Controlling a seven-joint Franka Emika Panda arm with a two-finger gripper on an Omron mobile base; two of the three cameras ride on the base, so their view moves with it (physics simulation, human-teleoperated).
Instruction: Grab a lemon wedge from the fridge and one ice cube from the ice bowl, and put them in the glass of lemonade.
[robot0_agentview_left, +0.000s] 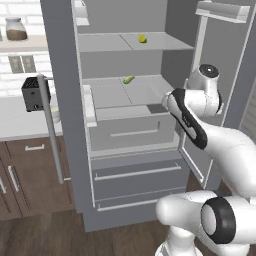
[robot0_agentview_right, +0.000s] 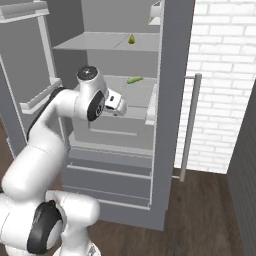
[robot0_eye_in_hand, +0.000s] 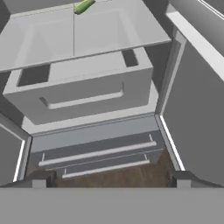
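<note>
Fridge (robot0_agentview_left: 65, 100) is standing with both doors open. Gripper (robot0_eye_in_hand: 111, 177) is hovering in front of the crisper drawer (robot0_eye_in_hand: 83, 96), jaws fully spread, holding nothing. Lemon wedge (robot0_agentview_left: 129, 79) is lying on the upper shelf (robot0_agentview_left: 107, 92).

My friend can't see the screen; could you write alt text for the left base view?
A white robot arm reaches into the open fridge, where a lemon wedge lies on the upper shelf. A toaster sits on the counter at left.
</note>
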